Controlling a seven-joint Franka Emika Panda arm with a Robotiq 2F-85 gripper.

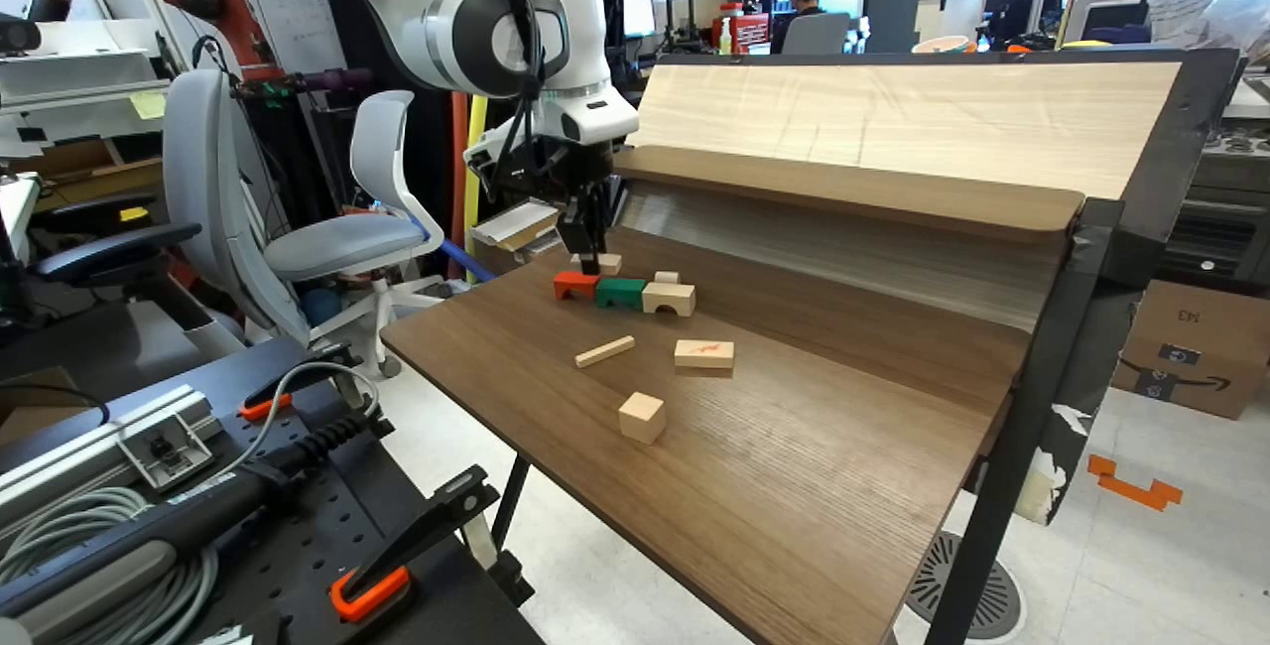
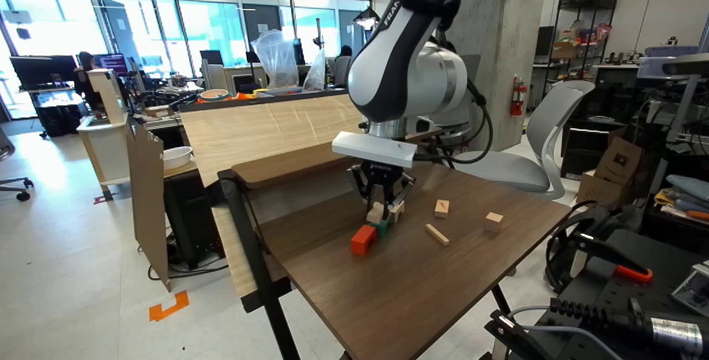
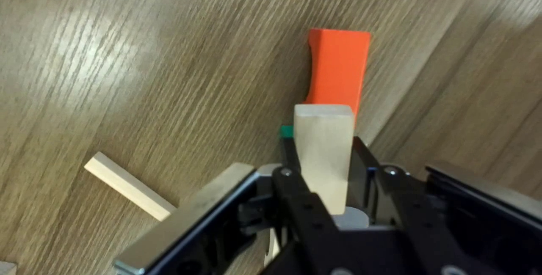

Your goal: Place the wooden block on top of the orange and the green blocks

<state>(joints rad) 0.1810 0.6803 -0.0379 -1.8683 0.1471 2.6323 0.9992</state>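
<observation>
The wooden block [image 3: 324, 152] is pale and oblong, between the two fingers of my gripper [image 3: 325, 158] in the wrist view. It shows between the fingertips in an exterior view [image 2: 375, 214] and behind the bridges in an exterior view [image 1: 607, 264]. My gripper [image 2: 379, 211] is shut on it. The orange bridge-shaped block [image 3: 340, 67] lies just ahead, its near end covered by the held block. The green bridge-shaped block [image 1: 620, 292] stands beside the orange one [image 1: 574, 285]; only a corner [image 3: 286, 131] shows in the wrist view. Whether the held block touches them, I cannot tell.
A plain wooden bridge [image 1: 669, 299] stands beside the green block, with a small piece [image 1: 667, 277] behind it. A thin stick [image 1: 605, 351], a flat marked block [image 1: 704, 357] and a cube [image 1: 643, 417] lie on the table. A raised shelf [image 1: 853, 187] runs along one side.
</observation>
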